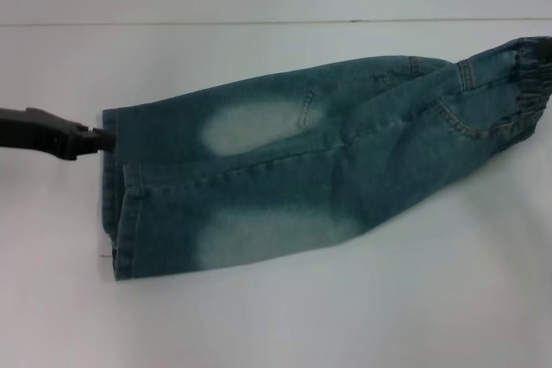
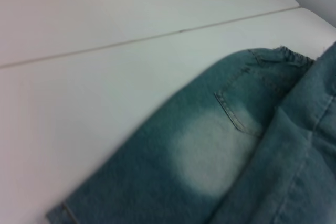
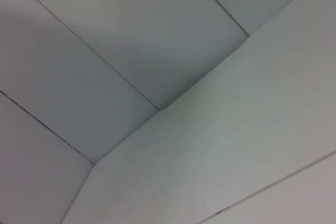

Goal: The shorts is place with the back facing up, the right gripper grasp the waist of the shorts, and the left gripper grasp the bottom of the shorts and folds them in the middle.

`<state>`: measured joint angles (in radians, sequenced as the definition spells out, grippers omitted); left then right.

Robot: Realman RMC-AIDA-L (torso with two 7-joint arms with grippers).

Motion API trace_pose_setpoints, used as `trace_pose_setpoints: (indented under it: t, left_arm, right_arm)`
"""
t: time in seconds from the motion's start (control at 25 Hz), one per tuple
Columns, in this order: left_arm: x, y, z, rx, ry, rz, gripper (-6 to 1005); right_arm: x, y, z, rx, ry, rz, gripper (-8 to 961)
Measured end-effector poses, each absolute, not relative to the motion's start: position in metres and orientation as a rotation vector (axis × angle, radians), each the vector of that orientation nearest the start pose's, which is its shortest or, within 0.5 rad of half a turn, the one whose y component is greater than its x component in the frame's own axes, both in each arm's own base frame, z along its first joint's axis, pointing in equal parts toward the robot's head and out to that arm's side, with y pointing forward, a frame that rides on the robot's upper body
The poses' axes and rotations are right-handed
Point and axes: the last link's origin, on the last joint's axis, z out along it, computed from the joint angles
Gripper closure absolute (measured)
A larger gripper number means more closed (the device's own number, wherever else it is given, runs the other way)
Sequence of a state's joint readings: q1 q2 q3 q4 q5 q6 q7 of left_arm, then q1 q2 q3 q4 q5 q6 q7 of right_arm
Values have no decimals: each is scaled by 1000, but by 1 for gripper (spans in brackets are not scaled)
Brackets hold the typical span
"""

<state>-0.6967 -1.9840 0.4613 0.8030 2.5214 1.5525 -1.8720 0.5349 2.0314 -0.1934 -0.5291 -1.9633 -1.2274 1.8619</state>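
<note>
The shorts [image 1: 293, 178] lie lengthwise, hems left, waist [image 1: 528, 84] right.

A plain white, matte, flat surface [image 1: 259, 316] carries everything here, with a thin dark seam running across its far part. Directly on it lie the long blue-green washed denim shorts [image 1: 285, 178], stretched lengthwise with pale faded patches showing on the upper layer. The flat stitched leg hems [image 1: 121, 204] rest toward the robot's left, and the darker puckered elastic waistband [image 1: 526, 84] lies toward its right, at the edge of the head view.
</note>
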Motion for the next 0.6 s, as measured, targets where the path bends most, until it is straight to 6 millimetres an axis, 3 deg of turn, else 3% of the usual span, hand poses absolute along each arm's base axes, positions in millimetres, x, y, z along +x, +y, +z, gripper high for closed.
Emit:
trace_pose_setpoints:
  t: [0.24,0.6]
  left_arm:
    - [-284,362,73,-2606,-1112,-165,931]
    - [-283,355,66,-2665,-1214,42,784]
  right_arm:
    - [342,363,69,-1741,1449,1040,898]
    - [342,363,68,-1744,1446,1039,898]
